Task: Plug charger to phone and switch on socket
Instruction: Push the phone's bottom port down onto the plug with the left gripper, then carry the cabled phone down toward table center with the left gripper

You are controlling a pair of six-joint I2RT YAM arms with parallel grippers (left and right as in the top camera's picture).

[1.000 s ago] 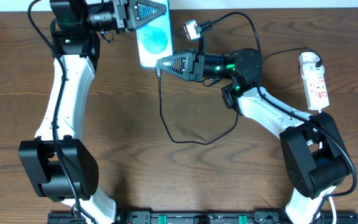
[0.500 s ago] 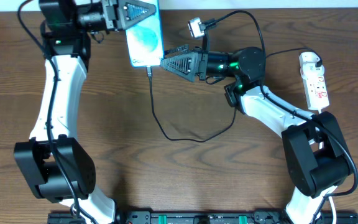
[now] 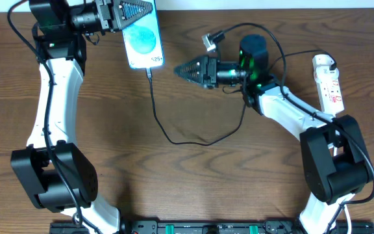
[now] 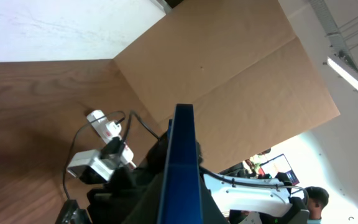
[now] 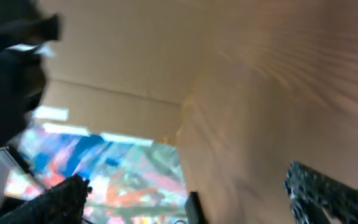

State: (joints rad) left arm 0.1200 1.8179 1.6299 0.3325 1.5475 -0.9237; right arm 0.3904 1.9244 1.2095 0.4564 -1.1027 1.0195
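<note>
The left gripper [image 3: 135, 11] is pinching the phone [image 3: 143, 40] by its top end, jaws pressed onto it, and is holding it at the far side of the table [image 3: 109, 162] with the blue screen facing up; in the left wrist view the phone is showing edge-on. The charger [image 3: 164, 130] is running down from the phone's lower edge, where its small tip is meeting that edge. It is looping across the wood below the phone and climbing behind the right arm towards the socket. The right gripper [image 3: 178, 67] is hovering just right of the phone's lower corner, jaws spread wide and gripping nothing. The socket [image 3: 330, 88] is lying well to the phone's right.
</note>
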